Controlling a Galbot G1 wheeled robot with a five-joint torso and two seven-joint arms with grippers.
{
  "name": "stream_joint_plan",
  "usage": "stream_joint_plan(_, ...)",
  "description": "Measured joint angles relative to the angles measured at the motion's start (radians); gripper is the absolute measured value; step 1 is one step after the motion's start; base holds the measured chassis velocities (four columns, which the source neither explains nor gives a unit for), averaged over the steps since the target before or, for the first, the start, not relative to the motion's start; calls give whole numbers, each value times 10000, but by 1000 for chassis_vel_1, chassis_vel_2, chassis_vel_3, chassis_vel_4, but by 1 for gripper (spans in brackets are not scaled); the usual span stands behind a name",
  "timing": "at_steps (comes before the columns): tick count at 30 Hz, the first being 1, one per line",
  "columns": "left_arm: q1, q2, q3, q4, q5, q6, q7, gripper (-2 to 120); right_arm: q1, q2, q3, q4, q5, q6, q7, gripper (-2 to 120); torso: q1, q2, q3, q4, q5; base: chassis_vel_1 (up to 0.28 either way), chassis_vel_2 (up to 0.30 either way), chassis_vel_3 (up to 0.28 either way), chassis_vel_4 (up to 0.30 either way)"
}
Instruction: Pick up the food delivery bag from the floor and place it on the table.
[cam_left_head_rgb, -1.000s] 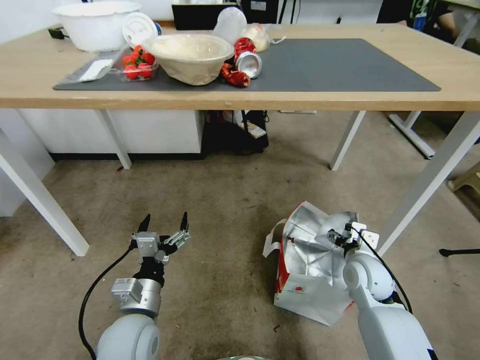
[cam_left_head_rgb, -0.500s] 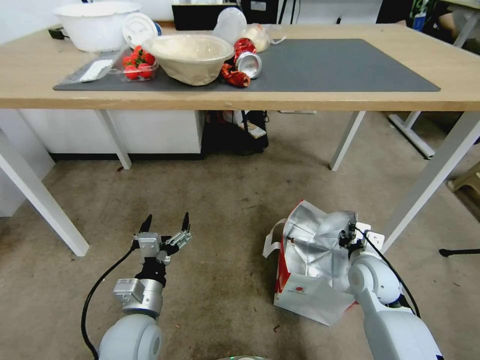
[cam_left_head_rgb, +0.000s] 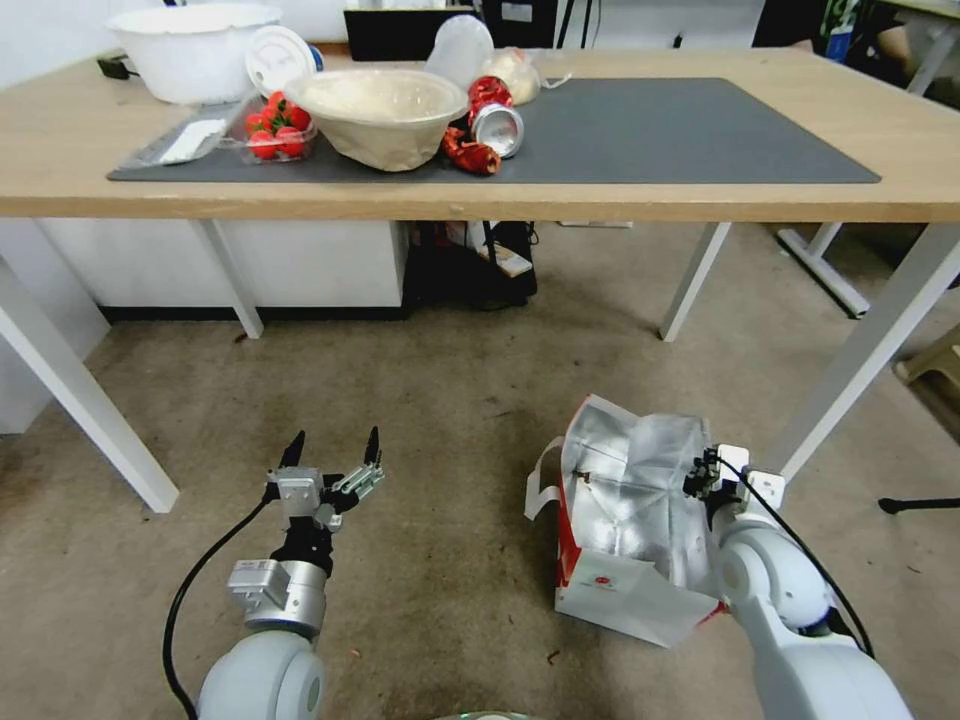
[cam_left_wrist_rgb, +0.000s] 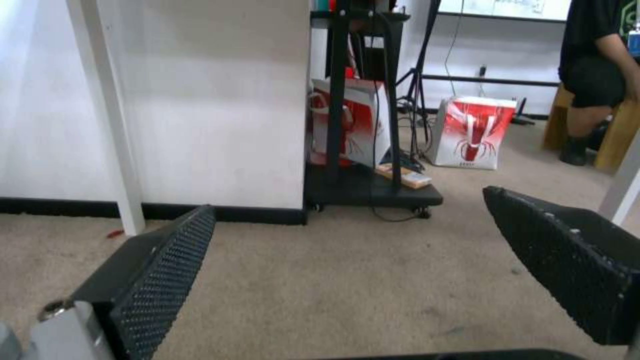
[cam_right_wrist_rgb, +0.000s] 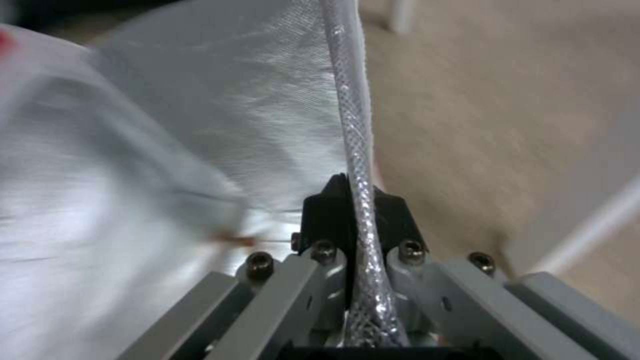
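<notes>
- One food delivery bag (cam_left_head_rgb: 630, 520) stands on the beige carpet (cam_left_head_rgb: 450, 400) beside a white leg of the table (cam_left_head_rgb: 700, 195).
- Right gripper (cam_left_head_rgb: 705, 478) is clamped on the bag's rim; the right wrist view shows its fingers (cam_right_wrist_rgb: 333, 210) pinching the foil edge.
- Left gripper (cam_left_head_rgb: 332, 455) hovers spread above carpet.
- Left wrist view shows two red-and-white bags (cam_left_wrist_rgb: 475, 131) beyond.

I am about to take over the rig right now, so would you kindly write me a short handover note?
Right gripper: shut on the right rim of the food delivery bag, foil edge pinched between its fingers.
Left gripper: open, idle, low over the carpet left of the bag.
Bag: on the floor near the table's right front leg, mouth open, base resting on the carpet.
Table: right part of its grey mat is bare; bowls, tomatoes and a can crowd the left.
Done: grasp made.
Left: lift the bag and set it on the table.
</notes>
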Motion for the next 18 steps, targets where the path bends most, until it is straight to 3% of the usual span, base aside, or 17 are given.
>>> stream_joint_plan(2,-5,-18,27,3,8,-5,-3,100,-278,-553,75,489,495,173,-872,0,1,0,0,-1,0,0,0,0,0)
stream_joint_plan(4,-6,-22,34,6,10,-6,-3,100,-338,-713,94,602,665,229,-1109,0,0,0,0,-1,0,0,0,0,0)
stream_joint_plan(6,-10,-37,50,23,23,-14,-6,100,-543,-1530,200,1065,1426,557,-2078,0,0,1,0,-1,0,0,0,0,0)
stream_joint_plan(8,-10,-39,50,23,24,-19,-7,100,-576,-1720,234,1146,1634,635,-2312,0,1,1,0,0,2,0,0,0,0)
stream_joint_plan(10,-16,-44,52,27,26,-29,-12,100,-632,-2697,442,1437,2497,908,-3674,0,0,1,0,-1,0,0,0,0,0)
stream_joint_plan(12,-17,-46,50,27,30,-33,-15,100,-627,-2974,504,1479,2673,1006,-4070,0,0,2,0,1,0,0,0,0,0)
stream_joint_plan(14,-18,-45,26,27,51,-45,-17,100,-546,-3872,614,1598,3160,1313,-5145,0,1,1,0,0,1,0,0,0,0)
stream_joint_plan(18,-16,-42,8,27,57,-49,-18,100,-451,-4453,641,1658,3572,1565,-5785,0,1,2,0,0,1,0,0,0,0)
